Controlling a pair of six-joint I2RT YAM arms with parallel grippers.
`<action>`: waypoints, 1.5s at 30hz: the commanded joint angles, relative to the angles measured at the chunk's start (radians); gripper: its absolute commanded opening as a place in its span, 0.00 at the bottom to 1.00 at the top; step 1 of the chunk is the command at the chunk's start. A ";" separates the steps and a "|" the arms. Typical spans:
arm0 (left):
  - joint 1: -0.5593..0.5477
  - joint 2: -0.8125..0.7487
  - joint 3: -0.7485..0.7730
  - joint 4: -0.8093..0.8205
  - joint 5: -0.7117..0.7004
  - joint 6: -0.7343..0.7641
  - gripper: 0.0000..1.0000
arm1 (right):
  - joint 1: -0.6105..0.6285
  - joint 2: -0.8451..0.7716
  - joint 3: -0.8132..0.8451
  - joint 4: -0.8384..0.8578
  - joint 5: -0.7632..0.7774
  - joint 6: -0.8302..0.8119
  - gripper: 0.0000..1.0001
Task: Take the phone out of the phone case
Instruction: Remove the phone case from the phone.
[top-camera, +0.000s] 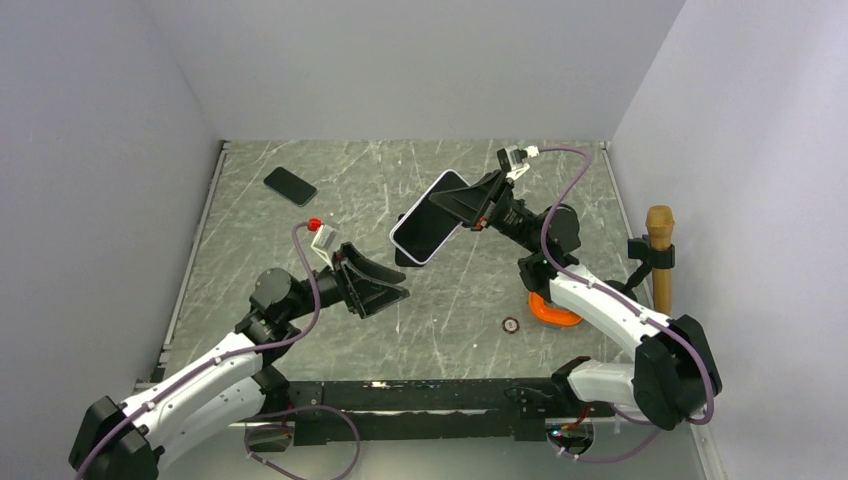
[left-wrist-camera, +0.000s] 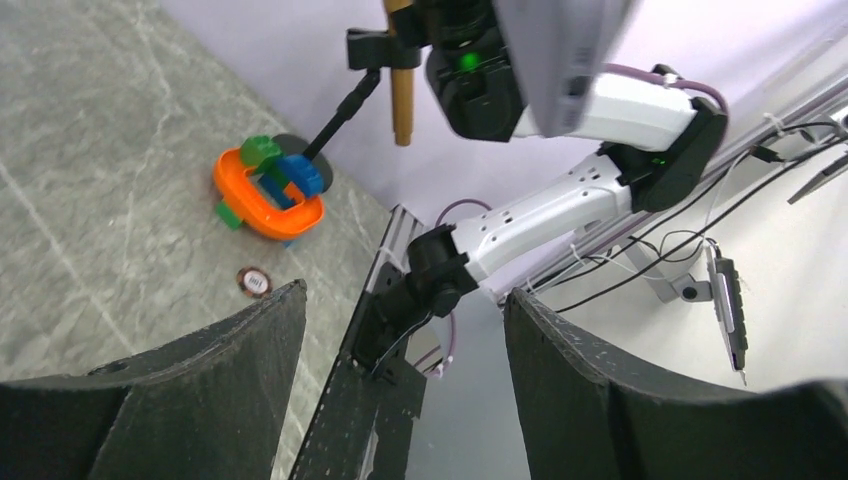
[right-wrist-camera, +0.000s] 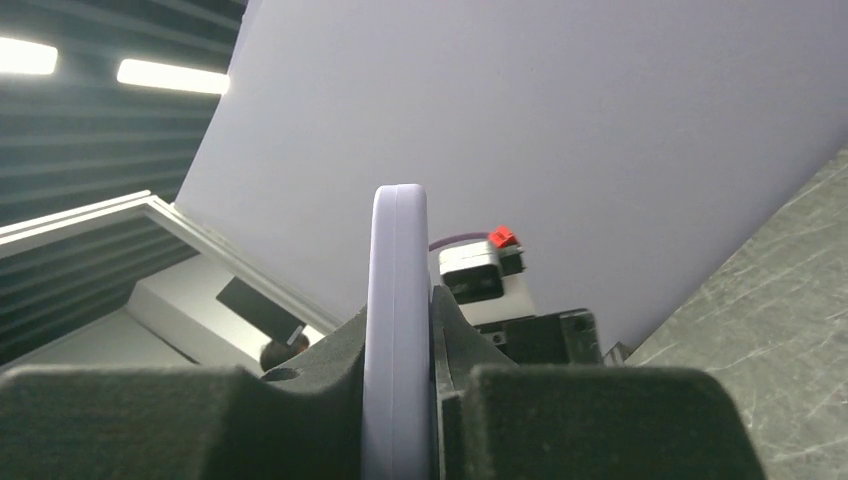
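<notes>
My right gripper (top-camera: 470, 210) is shut on the edge of a lavender phone case (top-camera: 430, 218) and holds it tilted, high above the middle of the table. In the right wrist view the case (right-wrist-camera: 398, 300) stands edge-on, pinched between the pads of the gripper (right-wrist-camera: 400, 380). Its dark face is turned up; a phone is inside. A black phone (top-camera: 290, 186) lies flat on the table at the far left. My left gripper (top-camera: 385, 285) is open and empty, low and to the left of the case, its fingers (left-wrist-camera: 250, 350) spread wide.
An orange bowl (top-camera: 553, 310) of coloured blocks sits by the right arm and also shows in the left wrist view (left-wrist-camera: 265, 190). A small round disc (top-camera: 512, 324) lies near it. A wooden post (top-camera: 660, 250) on a clamp stands at the right edge. Walls close three sides.
</notes>
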 joint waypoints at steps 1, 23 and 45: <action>-0.065 -0.002 0.045 0.135 -0.101 0.032 0.76 | 0.014 -0.006 0.032 0.052 0.077 -0.020 0.00; -0.124 0.106 0.123 0.248 -0.153 0.000 0.62 | 0.058 -0.034 -0.007 0.021 0.117 -0.077 0.00; -0.085 0.123 0.195 -0.140 -0.313 0.640 0.00 | 0.104 -0.026 -0.055 0.114 0.078 0.336 0.00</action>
